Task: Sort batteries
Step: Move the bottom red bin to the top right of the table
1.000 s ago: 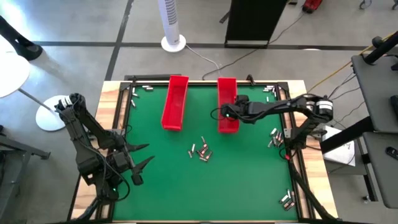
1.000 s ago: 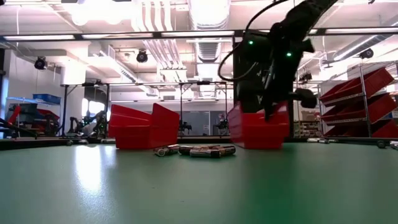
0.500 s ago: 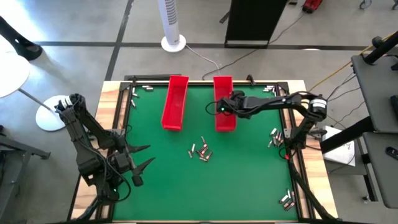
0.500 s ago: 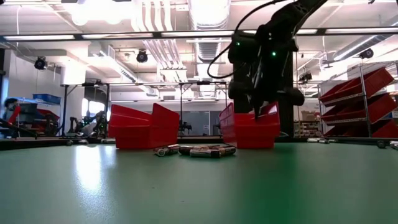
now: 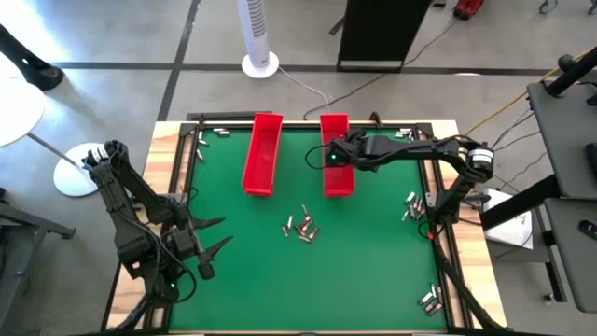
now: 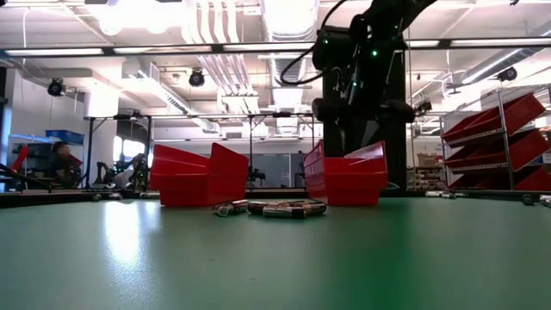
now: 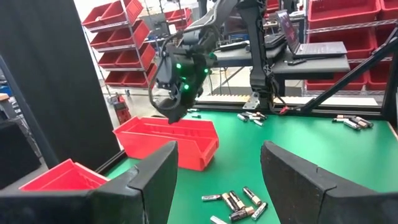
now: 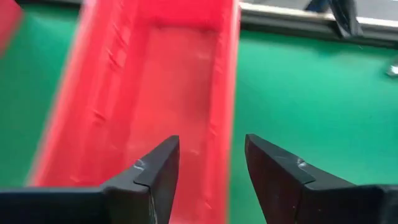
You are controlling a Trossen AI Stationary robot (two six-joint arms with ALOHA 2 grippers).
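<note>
Batteries (image 5: 301, 225) lie loose near the right red tray (image 5: 337, 177), above which the right gripper (image 8: 208, 163) hangs with fingers apart and empty, and shifting that tray again seems next.

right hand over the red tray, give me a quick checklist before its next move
1. Right hand over the right red tray: ok.
2. Right hand open with nothing between its fingers: ok.
3. Battery landed in that tray: cannot tell, the tray floor shows blurred.
4. Loose batteries left on the green mat to pick: ok, a cluster lies in front of the trays.
5. Left hand open and parked clear at the near left: ok.
6. Left red tray upright and apart from the right one: ok.
</note>
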